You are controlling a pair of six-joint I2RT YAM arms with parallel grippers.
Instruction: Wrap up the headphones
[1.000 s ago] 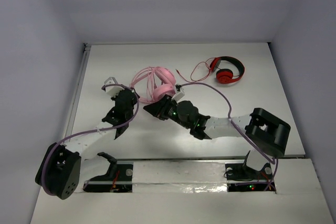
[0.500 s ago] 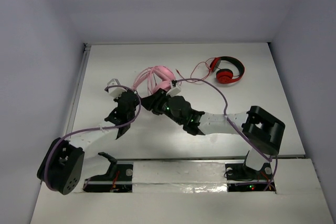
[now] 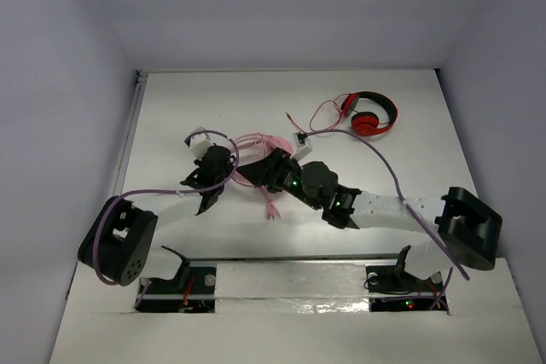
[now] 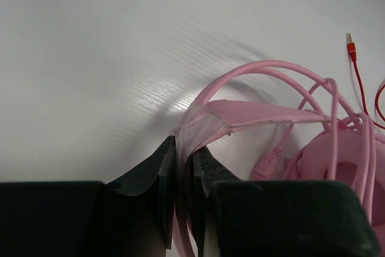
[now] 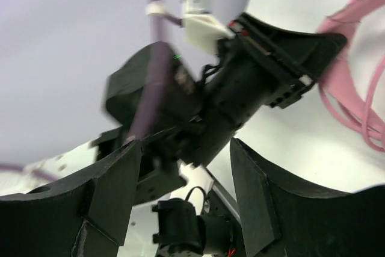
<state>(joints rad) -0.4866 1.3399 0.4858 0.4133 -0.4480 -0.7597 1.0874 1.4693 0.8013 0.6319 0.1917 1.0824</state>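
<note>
Near the middle of the top view, the headphones (image 4: 258,112) lie on the table (image 3: 171,117) between both arms. Left gripper (image 4: 183,151): jaws almost closed, pinching the pink headband. Right gripper (image 5: 185,148): jaws wide apart, holding nothing, just beside the headphones. Red headphones (image 3: 368,115) lie at upper right.

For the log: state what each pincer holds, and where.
The left pincer grips the pink headphones by the headband; the right pincer is open, holding nothing.
</note>
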